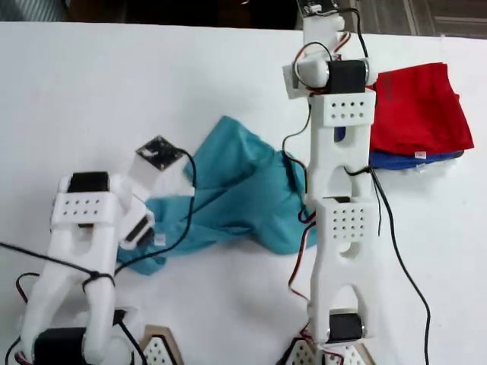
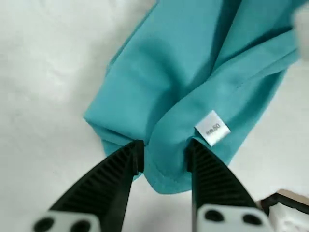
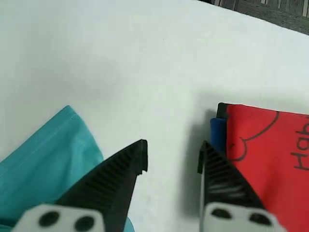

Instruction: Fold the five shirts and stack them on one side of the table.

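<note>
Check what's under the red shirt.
A folded blue shirt lies under the red shirt, with only its edge sticking out. A black shirt's edge shows below the blue one.

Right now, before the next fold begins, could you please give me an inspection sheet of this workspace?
Surface: white table, no stains seen.
Job's things: teal shirt lies crumpled mid-table, with a white tag at its hem; red shirt lies folded on top of the blue and black shirts at the table's right side.
Clutter: nothing seen.
Grippers: left gripper open, jaws either side of the teal shirt's hem; right gripper open over the table between the teal shirt and the stack.
Cables: black cable lies across the teal shirt; second black cable trails over the table.
Surroundings: dark floor beyond the far edge.
</note>
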`<state>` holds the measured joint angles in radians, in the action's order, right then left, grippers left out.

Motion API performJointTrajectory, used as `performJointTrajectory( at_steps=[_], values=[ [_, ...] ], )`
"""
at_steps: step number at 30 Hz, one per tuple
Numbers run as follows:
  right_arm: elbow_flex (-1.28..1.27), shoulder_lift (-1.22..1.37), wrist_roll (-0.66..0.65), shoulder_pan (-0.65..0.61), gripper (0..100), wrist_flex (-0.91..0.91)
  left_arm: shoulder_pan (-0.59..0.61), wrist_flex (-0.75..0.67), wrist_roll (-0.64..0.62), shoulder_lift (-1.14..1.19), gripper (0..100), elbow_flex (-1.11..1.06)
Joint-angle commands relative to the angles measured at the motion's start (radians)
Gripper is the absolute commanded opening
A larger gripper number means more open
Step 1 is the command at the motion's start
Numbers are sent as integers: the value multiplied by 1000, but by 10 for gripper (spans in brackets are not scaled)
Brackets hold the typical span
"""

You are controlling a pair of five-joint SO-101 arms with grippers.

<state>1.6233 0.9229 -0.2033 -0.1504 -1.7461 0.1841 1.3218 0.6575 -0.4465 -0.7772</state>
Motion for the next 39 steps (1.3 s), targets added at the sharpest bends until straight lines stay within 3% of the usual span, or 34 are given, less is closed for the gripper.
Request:
performJointTrajectory(
  at_steps=[1, 6, 14, 16, 18, 23, 29, 33, 39],
  values=[
    [9, -68, -2, 4, 173, -22, 11, -15, -5, 6, 172, -12],
    [9, -22, -2, 8, 173, -22, 12, 60, 23, 8, 172, -12],
    [12, -1, -2, 8, 173, -22, 11, 52, 81, 8, 168, -82],
    [14, -1, -2, 8, 173, -22, 11, 51, 81, 5, 132, -93],
    [14, -1, -2, 8, 173, -22, 11, 51, 81, 2, 26, -88],
    [20, -8, -2, 8, 173, -24, 11, 52, 80, 0, 28, -79],
    [2, -162, -2, 18, 173, -27, 15, 184, 58, -2, 26, 145],
    [-219, -323, -2, 21, 173, -27, 17, 315, 8, 0, 26, 366],
    [-973, -704, -3, 8, 173, -24, 17, 356, 6, 8, 26, 440]
  ],
)
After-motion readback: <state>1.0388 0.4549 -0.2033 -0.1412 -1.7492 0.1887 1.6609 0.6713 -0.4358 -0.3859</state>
